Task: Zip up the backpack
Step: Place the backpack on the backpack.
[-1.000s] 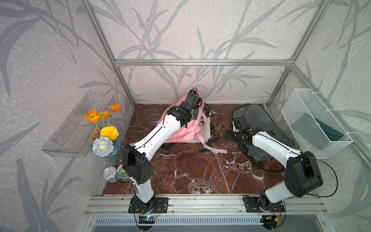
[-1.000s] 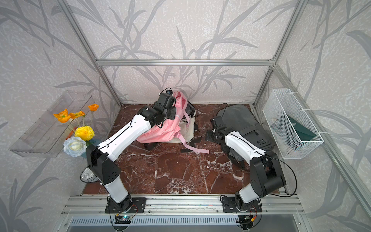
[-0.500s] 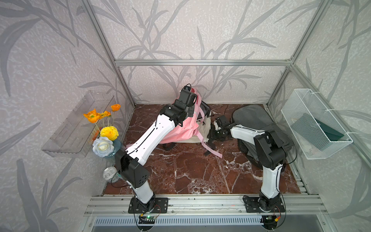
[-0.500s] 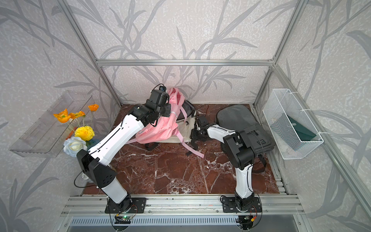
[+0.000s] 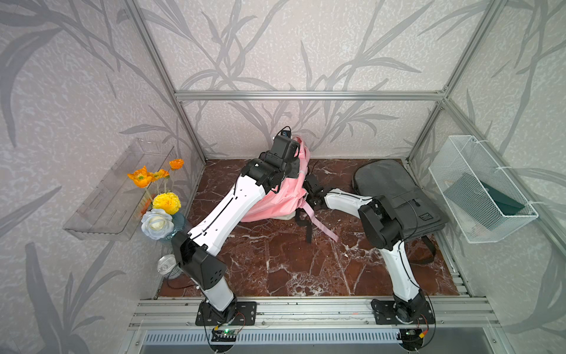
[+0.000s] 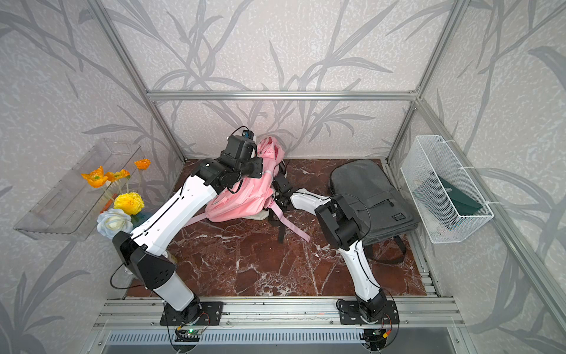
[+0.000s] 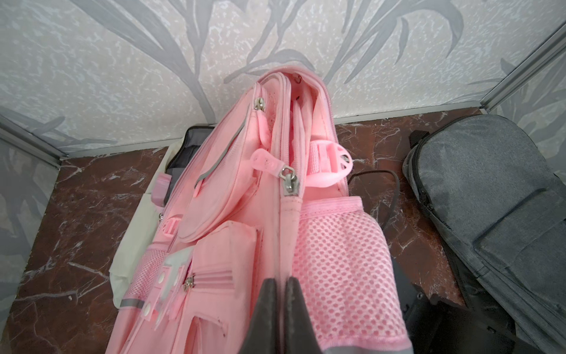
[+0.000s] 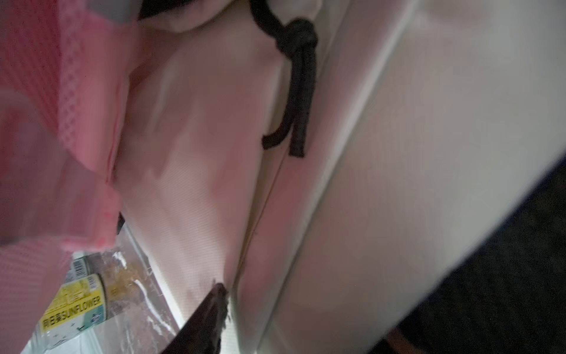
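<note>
Left wrist view gives the key line-up: the left gripper (image 7: 281, 285) is clenched on the side seam of the pink backpack (image 7: 232, 245), propping it upright. The zipper slider (image 7: 289, 183) sits straight ahead of its fingertips on that same seam, with the pink pull tab (image 7: 264, 160) flopped to one side. Past the slider the track runs on away from the gripper, up and over the crown of the bag, and the main compartment gapes along it, so the closing pull runs directly away from this grip. In a top view the right gripper (image 5: 313, 192) sits low at the bag's flank, below the left one, between the pink bag and the grey backpack (image 5: 395, 190). Its wrist view shows only one finger (image 8: 205, 321) against a white cloth bag (image 8: 214, 184) with a knotted black cord (image 8: 298, 76); whether it is spread or closed I cannot tell. The left is nearer the slider but occupied, so the right arm likely has to rise to the tab.
</note>
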### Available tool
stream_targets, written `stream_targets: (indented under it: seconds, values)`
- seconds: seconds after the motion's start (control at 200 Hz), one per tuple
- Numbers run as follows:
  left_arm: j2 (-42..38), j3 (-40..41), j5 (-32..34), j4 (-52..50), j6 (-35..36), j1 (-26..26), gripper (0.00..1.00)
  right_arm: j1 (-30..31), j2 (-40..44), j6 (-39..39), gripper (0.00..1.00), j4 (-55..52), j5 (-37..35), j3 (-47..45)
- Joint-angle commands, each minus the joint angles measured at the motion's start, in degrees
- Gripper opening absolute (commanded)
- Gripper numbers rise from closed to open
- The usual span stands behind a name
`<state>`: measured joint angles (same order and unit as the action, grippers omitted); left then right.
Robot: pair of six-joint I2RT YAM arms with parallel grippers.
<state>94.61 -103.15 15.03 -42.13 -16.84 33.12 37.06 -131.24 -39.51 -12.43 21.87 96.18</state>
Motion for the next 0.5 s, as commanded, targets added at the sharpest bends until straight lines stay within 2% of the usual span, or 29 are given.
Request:
stream_targets:
  seconds: [0.0, 0.09, 0.22, 0.34, 0.495]
  values:
    - [-6.0, 4.0, 1.7, 8.1, -1.4, 0.4, 0.00, -1.2, 1.6, -2.5, 0.57, 0.3, -0.4, -3.6]
    - [-7.8, 8.5, 4.0, 9.4, -1.7, 0.3, 0.00, -4.5, 7.3, -4.3, 0.60, 3.5, -1.2, -12.4]
    - [-10.7, 15.4, 2.0, 14.4, -3.8, -0.4, 0.00, -8.6, 18.0, -3.2, 0.63, 4.4, -4.7, -23.9]
    - [-9.9, 17.5, -7.0, 18.3, -5.0, 0.0, 0.00, -10.9, 27.3, -0.6, 0.64, 1.2, -9.6, -30.7]
    - [-3.4, 18.8, -18.0, 21.8, -9.1, 2.6, 0.00, -14.8, 37.9, 0.7, 0.64, -0.6, -10.9, -37.7]
